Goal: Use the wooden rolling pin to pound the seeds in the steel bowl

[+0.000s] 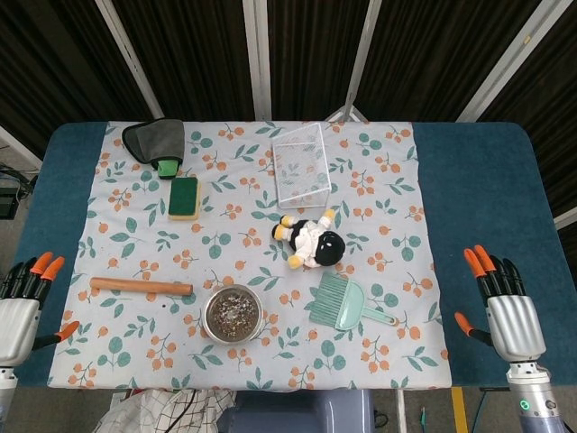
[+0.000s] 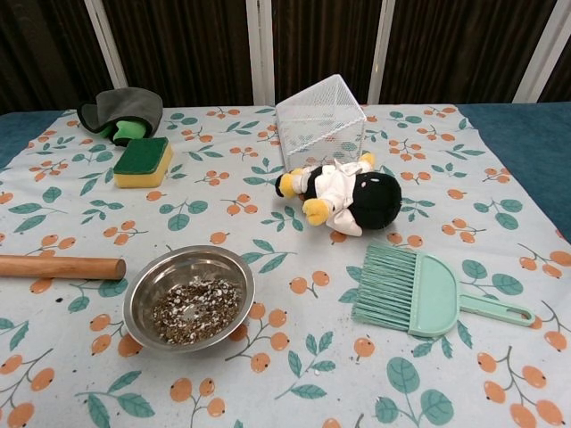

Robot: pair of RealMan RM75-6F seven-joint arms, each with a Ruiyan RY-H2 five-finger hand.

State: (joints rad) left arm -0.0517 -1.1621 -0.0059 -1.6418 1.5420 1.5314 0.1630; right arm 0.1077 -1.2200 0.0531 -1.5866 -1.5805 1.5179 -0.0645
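The wooden rolling pin [image 1: 141,287] [image 2: 61,267] lies flat on the patterned cloth at the front left. Just right of it stands the steel bowl [image 1: 233,313] [image 2: 189,298], holding a layer of speckled seeds. My left hand [image 1: 22,305] hovers at the left table edge, fingers apart and empty, well left of the pin. At the right edge my right hand [image 1: 506,313] is also empty with its fingers spread. Neither hand shows in the chest view.
A mint hand brush [image 1: 343,302] [image 2: 428,296] lies right of the bowl. A plush penguin [image 1: 312,241] [image 2: 343,198] sits mid-cloth, a white wire basket [image 1: 301,165] [image 2: 319,122] behind it. A green-yellow sponge [image 1: 183,198] [image 2: 143,161] and a grey cloth [image 1: 155,140] lie back left.
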